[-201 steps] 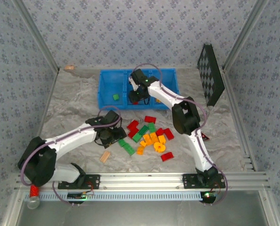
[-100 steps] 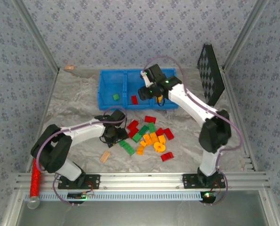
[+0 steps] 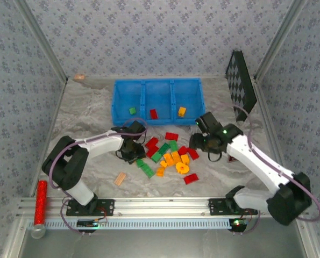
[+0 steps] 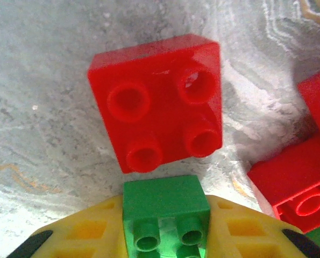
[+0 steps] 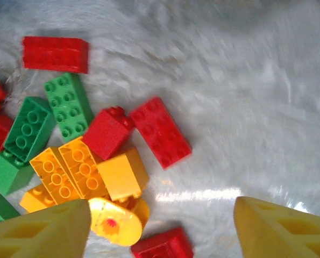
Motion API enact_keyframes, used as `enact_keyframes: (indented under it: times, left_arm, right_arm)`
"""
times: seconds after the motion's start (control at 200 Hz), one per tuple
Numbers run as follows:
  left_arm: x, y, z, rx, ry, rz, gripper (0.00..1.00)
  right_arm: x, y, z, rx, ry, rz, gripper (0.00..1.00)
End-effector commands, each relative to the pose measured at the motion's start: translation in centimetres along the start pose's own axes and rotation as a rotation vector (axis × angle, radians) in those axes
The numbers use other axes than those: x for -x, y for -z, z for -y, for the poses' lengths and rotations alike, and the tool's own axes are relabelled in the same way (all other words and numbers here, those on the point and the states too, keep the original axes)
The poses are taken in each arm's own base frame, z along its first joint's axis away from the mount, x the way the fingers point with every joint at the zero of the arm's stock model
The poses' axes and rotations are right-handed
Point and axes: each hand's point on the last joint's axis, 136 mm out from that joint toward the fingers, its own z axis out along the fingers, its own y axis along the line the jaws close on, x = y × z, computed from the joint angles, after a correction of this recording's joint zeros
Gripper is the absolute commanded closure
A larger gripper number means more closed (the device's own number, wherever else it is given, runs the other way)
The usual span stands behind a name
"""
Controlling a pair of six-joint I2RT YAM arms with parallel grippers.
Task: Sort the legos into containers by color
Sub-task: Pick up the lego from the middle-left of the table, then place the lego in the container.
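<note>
Noted left end effector (image 4: 165, 239) clamped on green brick (image 4: 165, 204) by one end, bottom centre; could twist loose on lifting. Found right end effector (image 5: 161, 226) apart.

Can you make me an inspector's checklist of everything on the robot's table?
Surface: grey marbled table, wrinkly cover.
Job's things: blue bin has a green brick in the left compartment, a red brick in the middle and an orange brick in the right; a loose pile of legos lies mid-table.
Clutter: wooden block; red glittery cylinder by the near rail.
Grippers: left gripper shut on a small green lego; right gripper open over the pile.
Cables: purple cables run along both arms.
Surroundings: patterned walls; checkerboard panel at right.
</note>
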Motion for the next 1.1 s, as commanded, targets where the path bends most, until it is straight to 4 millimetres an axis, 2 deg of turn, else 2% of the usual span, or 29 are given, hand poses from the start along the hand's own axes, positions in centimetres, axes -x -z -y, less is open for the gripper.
enact_keyframes:
  times: [0.0,0.105,0.22,0.335,0.46,0.645,0.785,0.939,1.094]
  left_arm:
    - [0.2,0.1,-0.5,0.024,-0.042,-0.040,0.75]
    - [1.5,2.2,0.1,0.008,-0.072,-0.015,0.76]
    - [3.8,5.9,1.4,-0.016,-0.129,0.078,0.76]
    - [6.3,9.6,2.4,-0.053,-0.160,0.181,0.77]
    - [10.1,12.8,3.5,-0.077,-0.184,0.309,0.77]
    - [16.6,15.8,5.0,-0.100,-0.175,0.443,0.77]
    - [20.7,15.7,4.7,-0.072,-0.145,0.477,0.77]
    - [24.0,13.4,4.7,-0.041,-0.131,0.463,0.77]
    - [26.1,10.5,5.3,-0.011,-0.135,0.427,0.77]
  right_arm:
    - [-3.5,-1.1,1.8,-0.001,-0.324,-0.057,0.20]
    - [-5.4,-2.0,2.9,0.008,-0.478,-0.058,0.19]
    - [-6.6,-2.6,3.8,0.017,-0.623,-0.038,0.18]
    - [-7.6,-3.4,3.6,0.054,-0.723,-0.033,0.18]
    - [-8.9,-4.1,3.3,0.043,-0.809,-0.037,0.18]
    - [-9.4,-4.7,1.3,0.055,-0.876,-0.007,0.18]
    - [-10.0,-5.2,0.4,0.055,-0.917,0.024,0.18]
    - [-10.9,-5.9,0.3,0.034,-0.940,0.021,0.18]
    - [-11.2,-6.4,0.0,0.033,-0.951,0.009,0.19]
